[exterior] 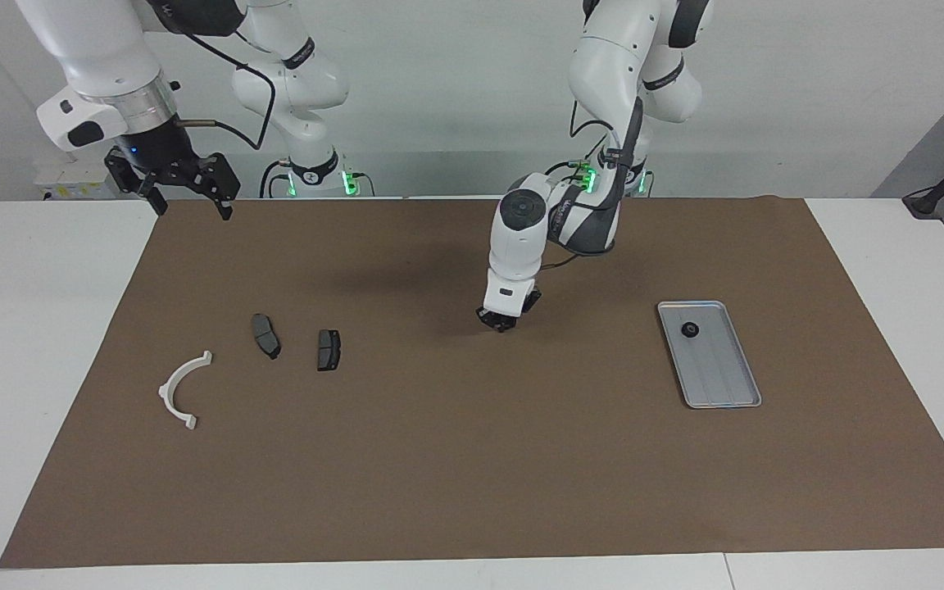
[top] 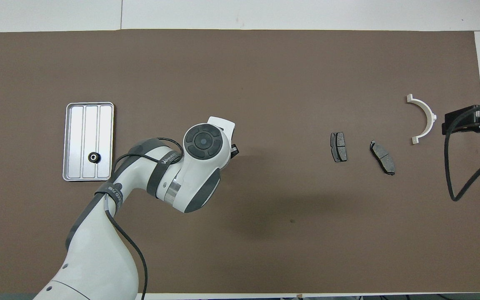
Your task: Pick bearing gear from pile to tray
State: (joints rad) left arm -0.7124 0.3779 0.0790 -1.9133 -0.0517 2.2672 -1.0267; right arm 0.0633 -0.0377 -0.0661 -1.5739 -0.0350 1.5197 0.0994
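Observation:
My left gripper (exterior: 501, 323) hangs shut just above the brown mat near the table's middle, pointing down. Whether it grips anything does not show; in the overhead view the wrist covers nearly all of it. One small black bearing gear (exterior: 690, 331) (top: 94, 157) lies in the silver tray (exterior: 730, 385) (top: 75, 125) toward the left arm's end. The pile sits toward the right arm's end: two dark brake pads (exterior: 266, 335) (exterior: 329, 350) and a white arc bracket (exterior: 167, 385) (top: 431, 116). My right gripper (exterior: 189, 209) waits open, raised over the mat's corner by its base.
A brown mat (exterior: 472, 475) covers most of the white table (exterior: 29, 344). The left arm's elbow and forearm (top: 169, 179) hang over the mat between the tray and the table's middle. A black cable (top: 452, 166) loops down from the right wrist.

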